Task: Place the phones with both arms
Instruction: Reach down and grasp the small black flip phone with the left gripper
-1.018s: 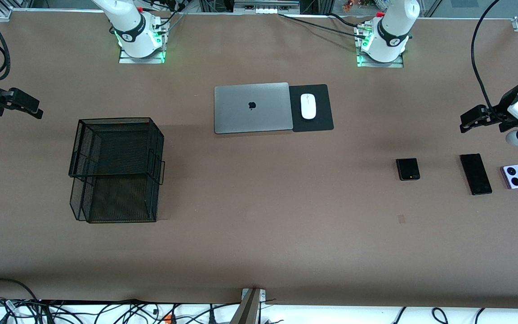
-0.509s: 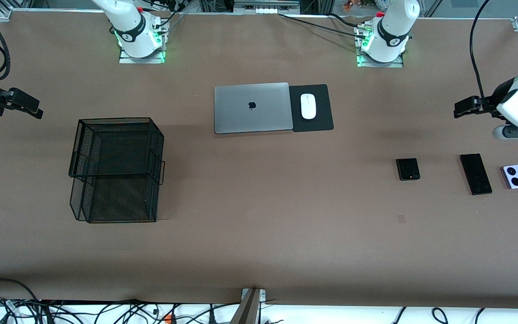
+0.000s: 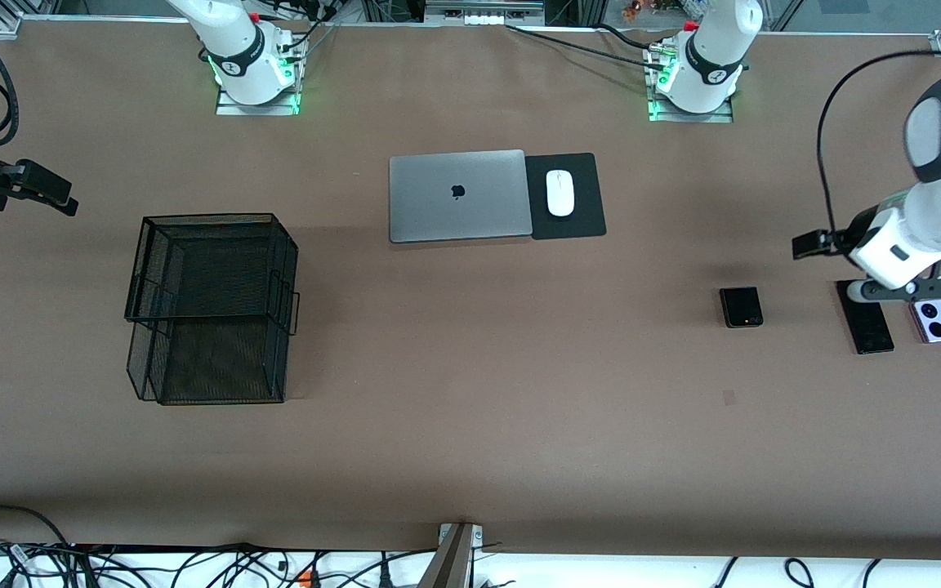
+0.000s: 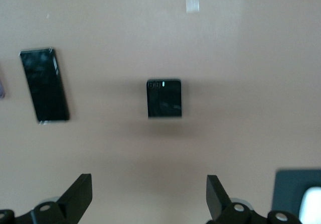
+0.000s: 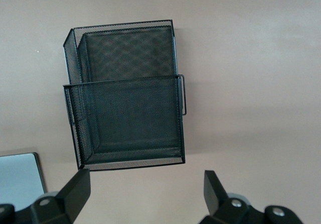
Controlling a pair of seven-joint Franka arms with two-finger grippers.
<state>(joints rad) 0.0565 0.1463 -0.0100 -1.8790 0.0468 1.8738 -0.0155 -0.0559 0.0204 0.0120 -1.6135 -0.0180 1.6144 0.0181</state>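
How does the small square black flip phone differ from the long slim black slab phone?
The small square black flip phone is short and nearly square; the long slim black slab phone is much longer and narrower. The flip phone lies fully in view, the slab phone partly under the left arm's wrist. Both lie flat on the table.

My left gripper [image 3: 807,244] hangs over the bare table [image 3: 470,457] at about three o'clock on the table, at roughly two o'clock from the black flip phone [image 3: 741,307], and my wrist hides one end of the slim black slab phone [image 3: 871,328]. The lilac-white flip phone [image 3: 938,321] lies just beside the slab at its three o'clock. My right gripper [image 3: 62,200] waits at ten o'clock over the table's edge, with the black mesh basket [image 3: 209,306] at nine o'clock, and the grey laptop [image 3: 460,195] and the white mouse [image 3: 559,193] on its black pad [image 3: 578,225] at twelve.
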